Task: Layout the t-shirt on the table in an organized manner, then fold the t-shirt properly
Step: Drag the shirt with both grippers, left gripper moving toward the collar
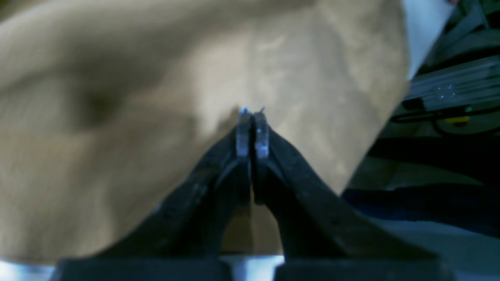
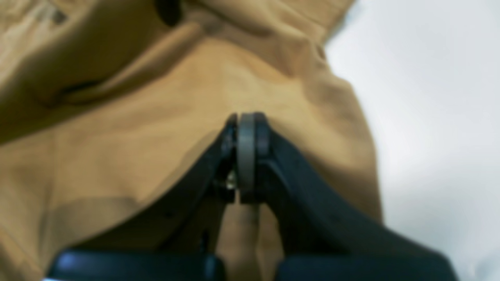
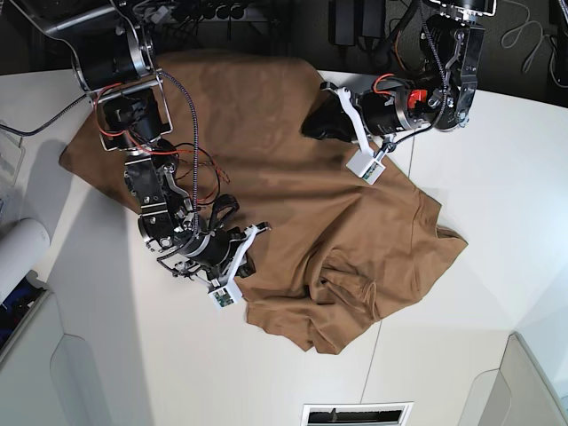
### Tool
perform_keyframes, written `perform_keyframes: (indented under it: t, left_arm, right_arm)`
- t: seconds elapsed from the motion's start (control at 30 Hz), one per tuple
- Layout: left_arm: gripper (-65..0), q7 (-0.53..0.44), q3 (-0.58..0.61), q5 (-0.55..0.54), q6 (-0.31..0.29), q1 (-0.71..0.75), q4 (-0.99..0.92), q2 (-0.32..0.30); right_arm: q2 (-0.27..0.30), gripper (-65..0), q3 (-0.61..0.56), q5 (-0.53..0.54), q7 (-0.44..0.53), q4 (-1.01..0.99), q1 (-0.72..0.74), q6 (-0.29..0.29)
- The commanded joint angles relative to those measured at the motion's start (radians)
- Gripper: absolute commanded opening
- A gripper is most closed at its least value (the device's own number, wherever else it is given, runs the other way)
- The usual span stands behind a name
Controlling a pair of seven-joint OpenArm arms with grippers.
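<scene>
Up close in the left wrist view, the left gripper (image 1: 252, 117) has its dark, tapered fingers pressed together at the grey tips, right against the t-shirt (image 1: 156, 128). No cloth shows between the tips, so a pinch cannot be confirmed. The fabric is soft, matte tan cotton, blurred, with a shadowed dimple toward 9 o'clock and a straight edge running down at 3 o'clock.

Next, the right wrist view shows the right gripper (image 2: 246, 121) likewise closed, tips meeting over the t-shirt (image 2: 136, 156). Thick rolled folds bunch toward 11 o'clock, and the smooth white table (image 2: 429, 117) fills 3 o'clock.

From the base view, the t-shirt (image 3: 293, 195) lies rumpled, not flat, on the table (image 3: 497, 311). Its long axis runs from 10 o'clock to 4 o'clock, with creased bunching near 5 o'clock. The left gripper (image 3: 312, 127) sits on the cloth at 12 o'clock; the right gripper (image 3: 241, 266) sits at the cloth's 7 o'clock edge.
</scene>
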Motion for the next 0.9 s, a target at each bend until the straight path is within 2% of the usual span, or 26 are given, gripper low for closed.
perform_keyframes:
  t: [0.0, 0.2, 0.4, 0.7, 0.87]
  left_arm:
    - [-65.0, 0.003, -0.001, 0.003, -0.009, -0.006, -0.009, -0.003]
    - [-65.0, -0.002, -0.003, 0.036, -0.009, -0.007, -0.095, -0.003]
    - [-65.0, -0.002, -0.004, 0.082, -0.009, -0.014, -0.102, -0.013]
    - [-65.0, -0.006, -0.005, 0.087, -0.009, -0.024, -0.102, -0.119]
    - [-65.0, -0.047, -0.005, 0.15, -0.009, -0.024, -0.102, -0.167]
  right_arm:
    - [0.006, -65.0, 0.003, 0.008, 0.015, 0.015, 0.032, -0.002]
    - [0.039, -65.0, 0.003, 0.009, 0.011, 0.015, 0.032, -0.002]
    - [0.075, -65.0, 0.003, 0.021, -0.003, 0.015, 0.014, 0.0]
    - [0.13, -65.0, 0.003, 0.073, -0.017, 0.019, -0.047, 0.005]
    - [0.158, -65.0, 0.003, 0.084, -0.021, 0.045, -0.095, 0.006]
